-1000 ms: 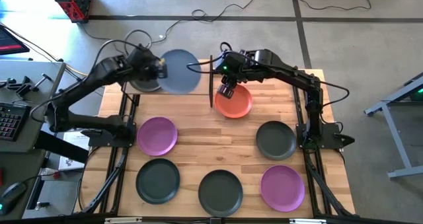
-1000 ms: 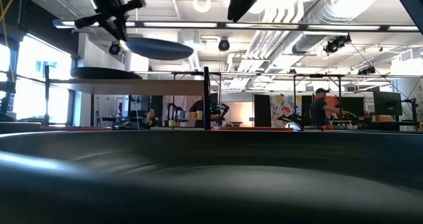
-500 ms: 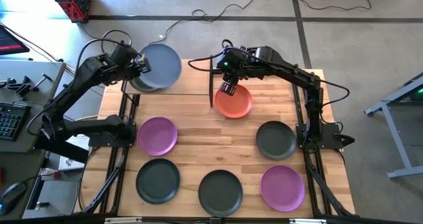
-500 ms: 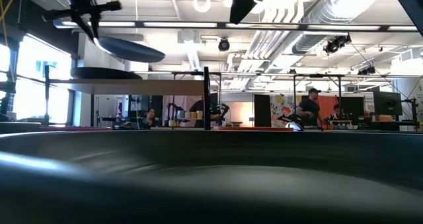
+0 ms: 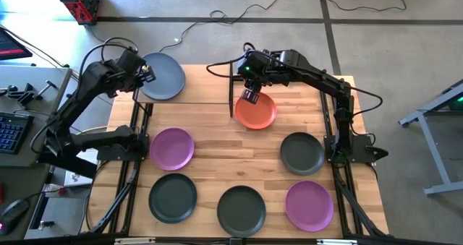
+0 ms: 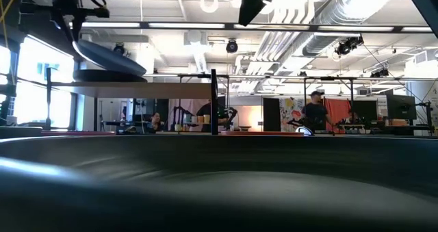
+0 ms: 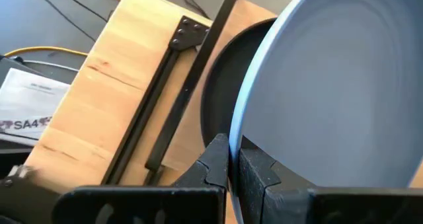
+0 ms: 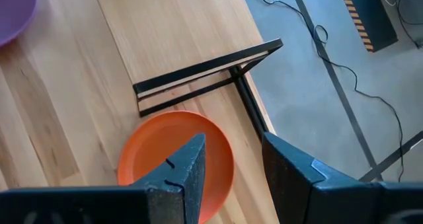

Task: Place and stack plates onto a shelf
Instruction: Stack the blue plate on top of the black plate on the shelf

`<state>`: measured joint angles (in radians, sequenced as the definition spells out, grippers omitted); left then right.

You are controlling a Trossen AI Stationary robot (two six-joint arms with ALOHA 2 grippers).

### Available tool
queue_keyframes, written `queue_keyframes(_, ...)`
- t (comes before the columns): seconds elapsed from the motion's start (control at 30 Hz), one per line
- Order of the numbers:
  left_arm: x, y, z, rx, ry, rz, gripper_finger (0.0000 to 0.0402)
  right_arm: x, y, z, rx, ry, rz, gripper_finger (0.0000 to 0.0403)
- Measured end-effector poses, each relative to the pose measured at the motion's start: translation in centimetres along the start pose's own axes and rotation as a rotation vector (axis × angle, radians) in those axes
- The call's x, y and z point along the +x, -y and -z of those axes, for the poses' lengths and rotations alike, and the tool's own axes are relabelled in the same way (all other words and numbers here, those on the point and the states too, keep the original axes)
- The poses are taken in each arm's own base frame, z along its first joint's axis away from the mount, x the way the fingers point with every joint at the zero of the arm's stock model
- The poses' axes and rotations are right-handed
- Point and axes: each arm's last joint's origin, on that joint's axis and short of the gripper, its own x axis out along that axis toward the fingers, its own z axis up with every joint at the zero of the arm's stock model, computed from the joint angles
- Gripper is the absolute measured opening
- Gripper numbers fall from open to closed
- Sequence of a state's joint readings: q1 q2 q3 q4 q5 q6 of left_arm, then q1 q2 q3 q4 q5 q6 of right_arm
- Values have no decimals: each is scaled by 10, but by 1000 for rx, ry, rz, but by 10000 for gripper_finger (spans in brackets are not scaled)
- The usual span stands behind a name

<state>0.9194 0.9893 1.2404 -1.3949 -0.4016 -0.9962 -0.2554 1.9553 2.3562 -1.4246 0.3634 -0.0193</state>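
Note:
My left gripper (image 5: 147,73) is shut on a light blue plate (image 5: 163,76) over the left end of the shelf (image 5: 206,86). The plate hangs tilted just above a dark grey plate (image 7: 218,98) that rests flat on the shelf panel (image 6: 157,89); from above, the blue plate hides nearly all of it. My right gripper (image 5: 251,97) hangs open above the far left part of the orange plate (image 5: 256,110), which lies flat on the table beside the shelf's right end. Its fingers (image 8: 192,168) touch nothing. My left gripper pinches the light blue plate's rim (image 7: 236,145) between its two fingers, on the plate's left side. The fingers come slanting down from the table's left. The plate (image 6: 109,58) is lifted clear and tilted, its held side higher, close over the dark grey plate.
On the tabletop lie a purple plate (image 5: 171,147), a dark grey plate (image 5: 173,196), another dark grey plate (image 5: 241,209), a purple plate (image 5: 309,205) and a dark grey plate (image 5: 302,152). Black shelf posts (image 5: 231,93) stand between the two grippers.
My left gripper has carried the light blue plate toward the table's left edge, from the shelf's middle to over the dark grey plate, which it now covers. The plate has tipped more steeply. My right gripper has kept still.

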Motion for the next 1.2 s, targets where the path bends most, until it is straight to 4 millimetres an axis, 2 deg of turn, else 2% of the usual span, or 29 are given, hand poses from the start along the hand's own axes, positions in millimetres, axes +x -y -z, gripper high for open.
queue_keyframes(0.47, 16, 14, -3, 33, -33, -66, 11, 0, 0, 0, -8, 0, 0, 126)
queue_keyframes(0.87, 19, 8, -6, 15, -59, -114, 14, 0, 0, 0, -8, -1, 0, 126)
queue_keyframes(1.2, 21, 6, -9, 49, -109, -87, 20, 0, 0, 0, -8, -1, -1, 126)
